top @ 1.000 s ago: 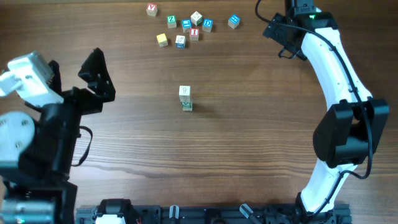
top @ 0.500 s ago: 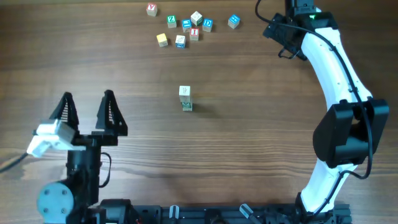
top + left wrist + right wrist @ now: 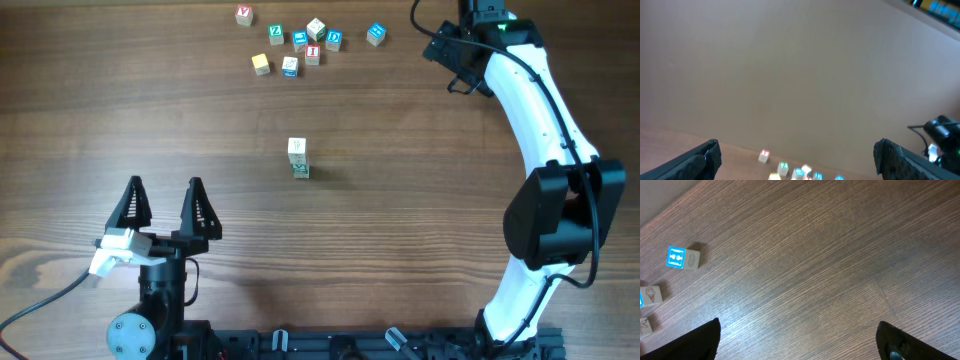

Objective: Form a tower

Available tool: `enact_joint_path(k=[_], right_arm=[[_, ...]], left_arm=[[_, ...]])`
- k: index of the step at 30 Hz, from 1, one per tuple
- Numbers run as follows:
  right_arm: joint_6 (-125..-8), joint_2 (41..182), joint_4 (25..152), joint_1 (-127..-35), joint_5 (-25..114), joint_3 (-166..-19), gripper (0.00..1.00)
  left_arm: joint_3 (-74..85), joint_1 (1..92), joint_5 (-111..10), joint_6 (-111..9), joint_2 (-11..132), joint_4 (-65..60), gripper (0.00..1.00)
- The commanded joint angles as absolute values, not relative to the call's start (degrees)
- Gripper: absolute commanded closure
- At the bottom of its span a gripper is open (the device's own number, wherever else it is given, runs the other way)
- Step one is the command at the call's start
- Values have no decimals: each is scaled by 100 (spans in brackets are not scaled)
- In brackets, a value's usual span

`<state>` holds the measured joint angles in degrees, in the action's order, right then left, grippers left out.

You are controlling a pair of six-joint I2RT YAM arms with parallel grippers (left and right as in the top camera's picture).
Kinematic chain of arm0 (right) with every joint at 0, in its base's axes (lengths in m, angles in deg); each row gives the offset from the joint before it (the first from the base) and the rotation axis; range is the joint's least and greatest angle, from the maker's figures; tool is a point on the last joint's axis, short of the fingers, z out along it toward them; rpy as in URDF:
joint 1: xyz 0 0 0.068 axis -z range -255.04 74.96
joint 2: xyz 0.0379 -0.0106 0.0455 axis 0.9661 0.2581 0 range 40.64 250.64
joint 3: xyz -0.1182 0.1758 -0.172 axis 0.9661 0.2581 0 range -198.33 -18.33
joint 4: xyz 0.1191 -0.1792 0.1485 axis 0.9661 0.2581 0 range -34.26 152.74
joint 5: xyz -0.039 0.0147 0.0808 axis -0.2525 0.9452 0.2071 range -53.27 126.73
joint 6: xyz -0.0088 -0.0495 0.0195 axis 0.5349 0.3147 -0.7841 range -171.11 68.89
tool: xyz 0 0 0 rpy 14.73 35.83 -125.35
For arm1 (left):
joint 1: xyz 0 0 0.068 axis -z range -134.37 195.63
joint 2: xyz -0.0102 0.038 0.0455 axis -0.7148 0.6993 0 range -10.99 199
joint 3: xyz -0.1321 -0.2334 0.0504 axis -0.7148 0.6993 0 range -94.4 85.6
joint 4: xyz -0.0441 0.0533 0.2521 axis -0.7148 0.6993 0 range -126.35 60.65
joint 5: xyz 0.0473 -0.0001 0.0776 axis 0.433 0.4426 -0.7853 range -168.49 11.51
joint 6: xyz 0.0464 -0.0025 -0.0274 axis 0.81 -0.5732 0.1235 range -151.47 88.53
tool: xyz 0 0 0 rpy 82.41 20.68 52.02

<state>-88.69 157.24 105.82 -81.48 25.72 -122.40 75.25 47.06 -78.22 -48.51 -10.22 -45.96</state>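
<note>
The tower (image 3: 298,158) is a short, narrow stack of pale cubes with green prints, standing alone at the table's middle. My left gripper (image 3: 165,205) is near the front left, well short of the tower, its black fingers spread wide and nothing between them. In the left wrist view the left gripper (image 3: 797,159) points toward the far edge, and the tower falls outside that view. My right gripper (image 3: 441,48) is at the far right, far from the tower. The right wrist view shows the right gripper (image 3: 797,342) open over bare wood.
Several loose cubes (image 3: 298,42) with coloured letters lie along the far edge, also seen as loose cubes (image 3: 799,173) in the left wrist view. A blue-printed cube (image 3: 375,34) lies nearest the right gripper; the same blue-printed cube (image 3: 683,258) shows at the left.
The left arm has swung from the far left edge toward the front, and its open gripper now points toward the far side. The right arm and the tower have not moved.
</note>
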Motion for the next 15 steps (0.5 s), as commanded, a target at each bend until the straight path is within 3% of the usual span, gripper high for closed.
enact_joint_path(k=[1,9,15], right_arm=[[-8823,15558,10571,-8139,2513,-12378,0],[-8823,15558,10571,-8139,2513,-12378,0],[-8825,15558,10571,-8139,2513,-12378,0]], left_arm=[[7772,4684,-7815,-4857,-1081,-4648,0],[8528,4684,-7815,-4857,-1081,-5225,0],[8528,4684,-7815,-4857,-1081,-4546,0]])
